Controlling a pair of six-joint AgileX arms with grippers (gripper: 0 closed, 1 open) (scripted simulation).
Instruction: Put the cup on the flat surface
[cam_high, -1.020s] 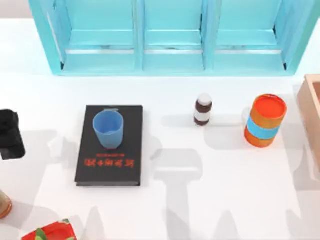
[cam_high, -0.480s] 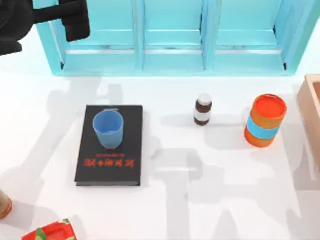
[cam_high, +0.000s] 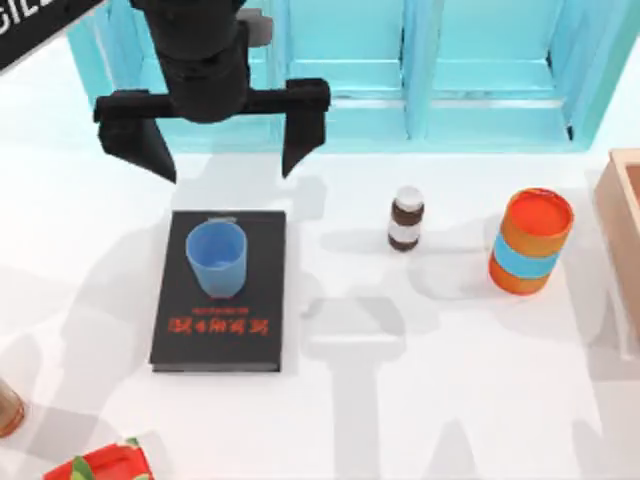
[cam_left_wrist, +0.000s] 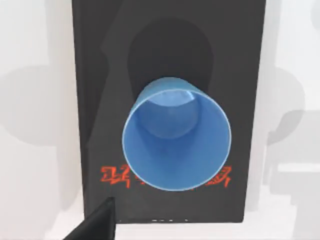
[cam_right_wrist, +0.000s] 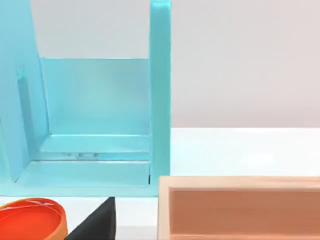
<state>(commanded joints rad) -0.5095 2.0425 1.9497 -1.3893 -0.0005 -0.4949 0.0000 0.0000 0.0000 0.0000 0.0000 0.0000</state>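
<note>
The light-blue cup (cam_high: 217, 258) stands upright on a black book (cam_high: 220, 335) with red lettering, left of the middle of the white flat surface (cam_high: 420, 400). My left gripper (cam_high: 220, 150) hovers just behind the book's far edge, open, its two black fingers spread wider than the cup and holding nothing. In the left wrist view I look straight down into the cup (cam_left_wrist: 175, 135) on the book (cam_left_wrist: 90, 75), with one fingertip (cam_left_wrist: 95, 227) at the picture's edge. My right gripper (cam_right_wrist: 100, 225) is parked at the far right near the shelf and a wooden box.
A turquoise shelf unit (cam_high: 340, 70) runs along the back. A small brown bottle (cam_high: 406, 219) and an orange cylinder with a blue band (cam_high: 530, 242) stand right of the book. A wooden box (cam_high: 622, 230) sits at the right edge, a red item (cam_high: 100, 462) at front left.
My left gripper has swung from the table's left edge to the back left and then rightwards over the space behind the book. Cup and book have not moved.
</note>
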